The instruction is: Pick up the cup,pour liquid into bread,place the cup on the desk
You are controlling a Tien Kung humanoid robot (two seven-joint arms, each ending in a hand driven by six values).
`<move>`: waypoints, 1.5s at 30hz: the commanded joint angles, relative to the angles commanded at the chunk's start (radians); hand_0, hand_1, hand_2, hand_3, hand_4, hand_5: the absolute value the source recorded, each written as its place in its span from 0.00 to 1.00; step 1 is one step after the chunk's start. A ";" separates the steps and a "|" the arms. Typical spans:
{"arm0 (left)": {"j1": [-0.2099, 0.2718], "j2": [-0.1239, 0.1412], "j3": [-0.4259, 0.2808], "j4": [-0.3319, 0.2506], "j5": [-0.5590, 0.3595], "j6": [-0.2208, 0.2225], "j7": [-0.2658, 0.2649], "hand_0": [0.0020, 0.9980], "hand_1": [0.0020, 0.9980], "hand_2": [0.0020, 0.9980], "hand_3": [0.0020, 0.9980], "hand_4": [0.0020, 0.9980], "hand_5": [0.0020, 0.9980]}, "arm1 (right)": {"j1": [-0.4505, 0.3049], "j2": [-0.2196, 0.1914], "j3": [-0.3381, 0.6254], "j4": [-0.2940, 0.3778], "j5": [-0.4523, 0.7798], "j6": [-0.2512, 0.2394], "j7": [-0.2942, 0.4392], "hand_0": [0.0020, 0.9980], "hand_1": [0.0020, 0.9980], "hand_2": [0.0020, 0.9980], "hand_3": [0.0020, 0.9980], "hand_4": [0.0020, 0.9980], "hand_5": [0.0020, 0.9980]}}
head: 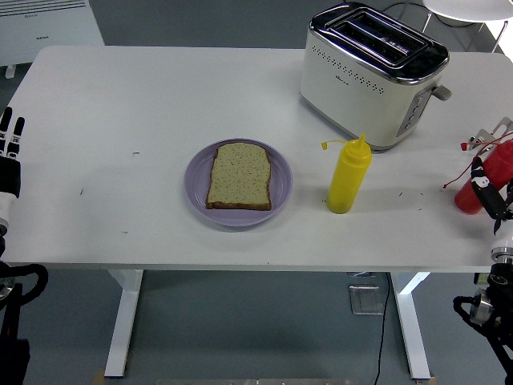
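The right hand (490, 192) is at the far right edge of the table (160, 104), with its fingers open beside a red squeeze bottle (481, 178). The bottle stands roughly upright near the table's right edge, with a thin red strap or wire looping off it. It's resting on the table.

The left hand (10, 156) is parked over at the left edge, fingers straight and pointing away from the robot, holding nothing.

In the middle there's a purple plate (196, 188) with one slice of bread (240, 176) lying flat on it. Just right of the plate stands a yellow squeeze bottle (349, 176), upright, its little cap dangling off to the left. Behind that, toward the far right, sits a cream and chrome toaster (371, 72) with both slots empty. The red bottle is well apart from the bread, with the yellow one in between.
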 joint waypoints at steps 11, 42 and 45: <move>-0.007 0.000 -0.005 -0.001 0.000 0.000 -0.001 0.81 0.75 0.74 0.73 0.48 1.00 | -0.050 -0.001 0.039 0.082 -0.058 0.029 -0.003 0.94 0.84 0.95 0.99 0.75 0.23; -0.002 0.009 0.017 -0.001 0.001 0.000 -0.002 0.81 0.75 0.74 0.73 0.48 1.00 | -0.279 -0.035 0.147 0.313 -0.155 0.027 -0.015 0.97 0.87 0.97 1.00 0.77 0.25; -0.003 0.010 0.016 -0.001 0.001 0.001 -0.002 0.81 0.75 0.74 0.73 0.48 1.00 | -0.300 -0.034 0.167 0.350 -0.119 0.025 -0.008 0.96 0.86 0.97 1.00 0.77 0.25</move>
